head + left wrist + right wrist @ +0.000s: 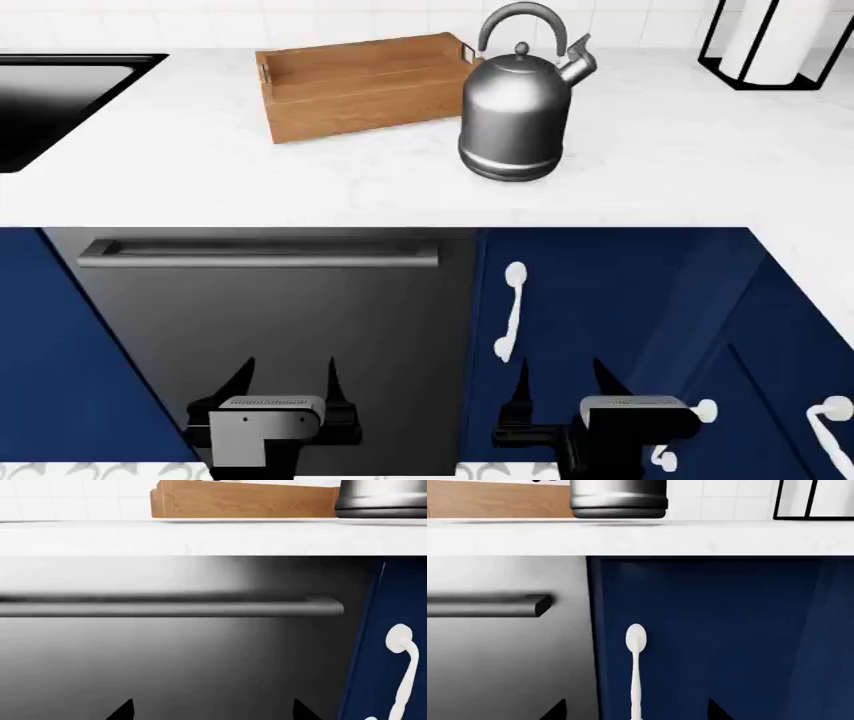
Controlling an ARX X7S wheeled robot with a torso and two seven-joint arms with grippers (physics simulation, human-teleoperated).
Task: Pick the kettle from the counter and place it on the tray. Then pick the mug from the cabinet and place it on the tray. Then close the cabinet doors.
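Basically nothing's started: your left gripper and right gripper hang low, jaws spread, empty; kettle stands on counter, just beside tray.

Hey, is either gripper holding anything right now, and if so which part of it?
Nothing is held. The left gripper and right gripper both hang open and empty below the counter; the kettle stands untouched beside the tray.

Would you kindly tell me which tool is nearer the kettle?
Right. The right tool hangs low, almost straight below the kettle; the left tool hangs equally low but further to the kettle's left.
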